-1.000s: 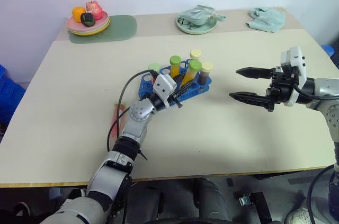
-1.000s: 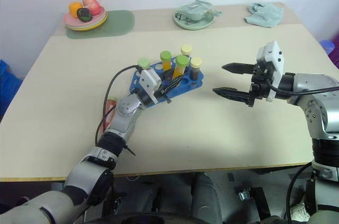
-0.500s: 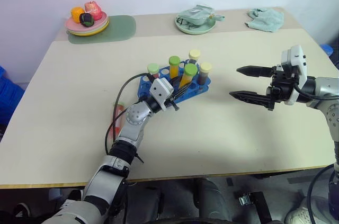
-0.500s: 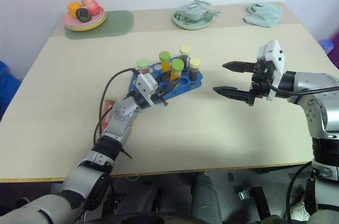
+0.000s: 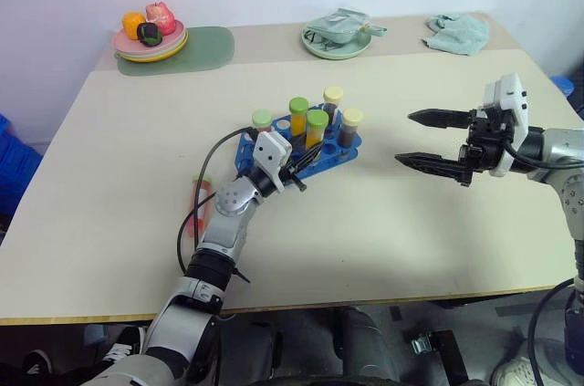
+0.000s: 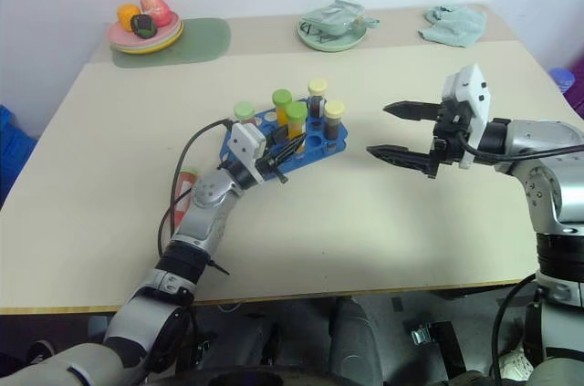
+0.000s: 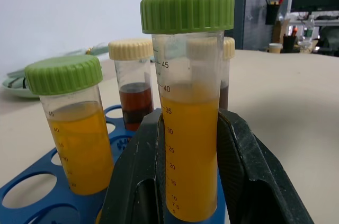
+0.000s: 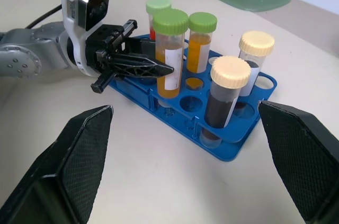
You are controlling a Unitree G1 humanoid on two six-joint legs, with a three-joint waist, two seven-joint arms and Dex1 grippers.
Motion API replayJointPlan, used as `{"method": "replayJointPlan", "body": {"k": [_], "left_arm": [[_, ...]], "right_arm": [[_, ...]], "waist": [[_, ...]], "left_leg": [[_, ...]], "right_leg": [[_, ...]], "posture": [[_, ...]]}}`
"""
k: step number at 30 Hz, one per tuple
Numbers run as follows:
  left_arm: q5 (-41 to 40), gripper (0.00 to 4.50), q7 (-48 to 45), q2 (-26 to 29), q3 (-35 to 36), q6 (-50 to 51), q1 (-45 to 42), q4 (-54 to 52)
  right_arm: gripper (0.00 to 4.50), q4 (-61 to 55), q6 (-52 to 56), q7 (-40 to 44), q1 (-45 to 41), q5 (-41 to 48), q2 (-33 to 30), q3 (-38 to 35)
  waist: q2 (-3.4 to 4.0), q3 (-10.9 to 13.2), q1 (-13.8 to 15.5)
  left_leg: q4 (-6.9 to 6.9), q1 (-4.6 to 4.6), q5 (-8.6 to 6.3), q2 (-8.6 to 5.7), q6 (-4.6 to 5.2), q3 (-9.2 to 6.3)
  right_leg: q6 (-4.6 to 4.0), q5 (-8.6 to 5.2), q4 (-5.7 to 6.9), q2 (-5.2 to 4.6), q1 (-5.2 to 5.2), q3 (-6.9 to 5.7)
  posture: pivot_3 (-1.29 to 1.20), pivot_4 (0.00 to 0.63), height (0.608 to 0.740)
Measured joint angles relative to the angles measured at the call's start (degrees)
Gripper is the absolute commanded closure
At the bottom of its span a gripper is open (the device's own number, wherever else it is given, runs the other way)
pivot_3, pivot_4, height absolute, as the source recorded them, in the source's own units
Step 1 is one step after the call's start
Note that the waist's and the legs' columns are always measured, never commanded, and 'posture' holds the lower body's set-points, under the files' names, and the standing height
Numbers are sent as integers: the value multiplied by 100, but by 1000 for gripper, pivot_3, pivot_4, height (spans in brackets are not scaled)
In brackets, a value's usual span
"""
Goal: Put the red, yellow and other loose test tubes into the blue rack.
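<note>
- Head views: your left gripper (image 5: 294, 165) is closed around a green-capped tube of yellow liquid (image 5: 316, 129), which stands upright in the blue rack (image 5: 349, 148). The rack sits mid-table (image 5: 383, 231), with the forearm reaching in from the near-left.
- Your right gripper (image 5: 427, 140) hangs above the table to the rack's right, well apart from it, fingers spread wide and holding nothing. It points across toward the rack, roughly level.
- These views also show a red tube (image 5: 197, 207) lying flat on the table beside your left forearm, partly hidden by the arm and its cable. At the far edge are a plate of toy food (image 5: 151, 37) on a green mat (image 5: 202, 46), a pale green dish (image 5: 336, 39) and a teal cloth (image 5: 458, 32).
- Left wrist view: both black fingers (image 7: 142, 166) press the sides of the held tube (image 7: 189, 128) low on its body. A second green-capped yellow tube (image 7: 71, 123) and a cream-capped dark tube (image 7: 132, 83) stand in the rack (image 7: 32, 195) next to it.
- Right wrist view: your own fingers (image 8: 74, 155) are far apart at the sides. The left gripper (image 8: 145, 65) comes level onto the held tube (image 8: 169, 60). Five tubes stand in the rack (image 8: 228, 150); the front holes stay open.
</note>
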Motion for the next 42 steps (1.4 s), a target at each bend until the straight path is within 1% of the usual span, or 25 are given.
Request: {"method": "replayJointPlan", "body": {"k": [1,3,5,6,7,8,9,12,15,19,25,28,32,36,38,42], "left_arm": [[4,3759,11,0,0,11,-2,-1],[4,2715,-5,1,-1,16,-7,4],[0,1813,-71,15,-2,17,-8,7],[0,1440,-89,23,-2,16,-10,9],[3,798,-121,47,-3,15,-21,11],[3,283,-128,68,-1,19,-34,11],[1,34,-128,81,2,44,-46,7],[1,34,-125,127,7,163,-45,-79],[-8,34,-138,285,5,430,6,-497],[13,34,-293,649,-53,624,228,-1228],[158,34,-251,1058,-50,795,369,-2067],[172,34,-245,1272,-18,904,426,-2497],[114,34,-231,1614,126,1121,713,-3165],[-317,34,-78,1848,564,2012,1142,-3832],[-698,34,141,2114,921,3033,1291,-4315],[-1475,34,702,2667,1683,5199,1295,-5188]], "right_arm": [[0,0,-15,0,0,-5,0,0],[0,1,-33,1,0,-11,0,4],[0,4,-37,1,0,-14,0,5],[0,7,-39,4,0,-15,0,8],[0,11,-43,7,0,-18,0,21],[0,17,-44,9,0,-22,0,37],[0,38,-45,10,0,-24,2,45],[0,94,-51,8,-5,-38,17,51],[0,113,-65,10,-11,-45,52,57],[0,143,-91,8,-21,-49,104,62],[0,282,-235,21,-124,-99,233,124],[0,381,-292,39,-205,-116,285,184],[0,458,-332,78,-302,-152,323,272],[0,553,-410,126,-365,-206,325,299],[0,560,-420,143,-371,-214,327,305],[0,560,-418,182,-372,-214,327,305]], "waist": [[0,0,0],[0,0,1],[0,0,2],[0,0,3],[0,0,3],[0,0,3],[0,0,3],[0,0,10],[0,0,4],[0,0,2],[0,0,4],[1,0,-1],[1,0,-4],[1,-1,-5],[1,0,-2],[1,0,-6]], "left_leg": [[0,0,0,0,0,0],[0,0,0,0,0,0],[0,0,0,0,0,1],[1,0,0,0,0,1],[1,0,0,0,0,1],[1,0,0,0,0,1],[1,0,0,0,0,1],[3,-1,0,-1,0,1],[2,-1,0,0,0,1],[2,-1,0,0,0,0],[3,-2,0,0,0,0],[2,-1,0,0,0,0],[1,-2,0,1,0,-1],[1,-2,0,2,0,-3],[1,-3,0,1,0,-3],[0,-2,-2,2,3,-10]], "right_leg": [[0,0,0,0,0,0],[0,0,0,0,0,0],[0,0,0,0,0,0],[0,0,0,0,0,0],[-1,0,0,0,0,0],[-1,1,0,0,0,0],[-1,1,0,0,0,0],[-2,1,0,-1,1,0],[-2,1,1,-1,0,0],[-2,1,3,0,0,0],[-2,2,5,0,0,0],[-2,2,5,0,-1,0],[-2,1,6,1,-2,0],[-3,1,9,1,-2,0],[-3,1,10,2,-2,0],[-3,1,15,2,-2,0]], "posture": [[0,150,740],[0,150,740],[0,150,740],[0,150,740],[0,150,740],[0,150,740],[0,150,740],[0,150,740],[0,150,740],[0,150,740],[0,150,740],[0,150,740],[0,150,740],[0,150,740],[0,150,740],[0,150,740]]}}
